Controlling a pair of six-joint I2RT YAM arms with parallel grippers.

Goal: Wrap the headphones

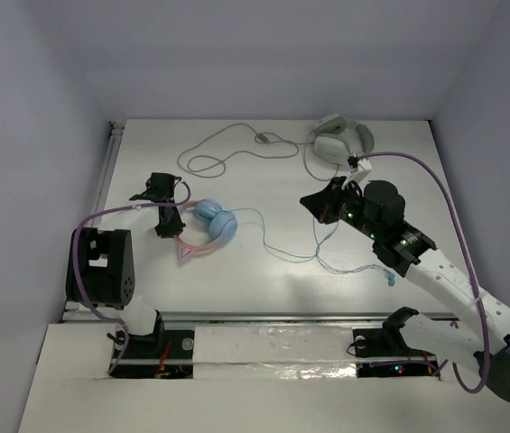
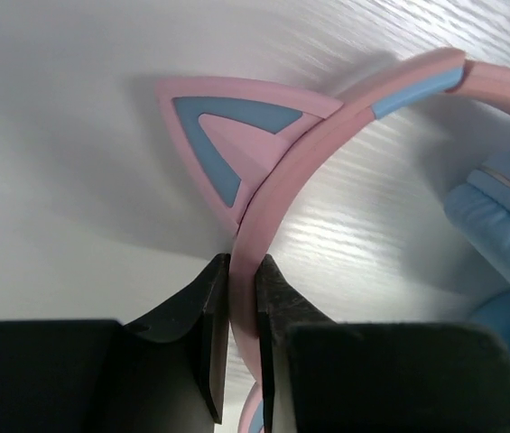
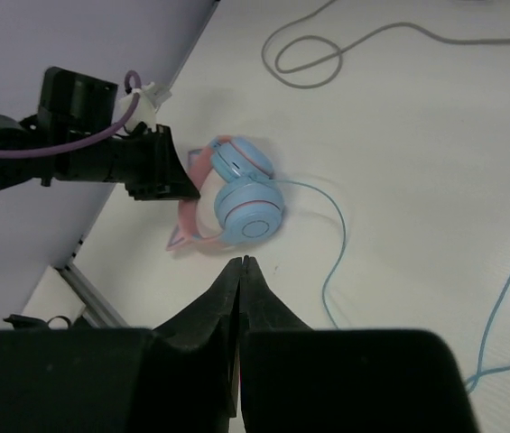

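Left of centre on the white table (image 1: 264, 298) lie the headphones (image 1: 211, 225) — two round light-blue earcups (image 3: 248, 209) close together, the pink headband (image 2: 327, 126) with its pointed ears toward the near-left. Here the left gripper (image 2: 243, 271) is clamped on the headband just below one ear, its black fingers (image 2: 211, 307) flat against either side of the smooth pink plastic. A thin light-blue cable (image 3: 344, 239) trails right in loose curves toward the right gripper (image 3: 239, 271), which hangs above the table with its fingers pressed together — whether any cable is caught between them cannot be told. Well apart, at the far side, lie white-grey headphones (image 1: 338, 140) and their looping grey cable (image 1: 264, 138).
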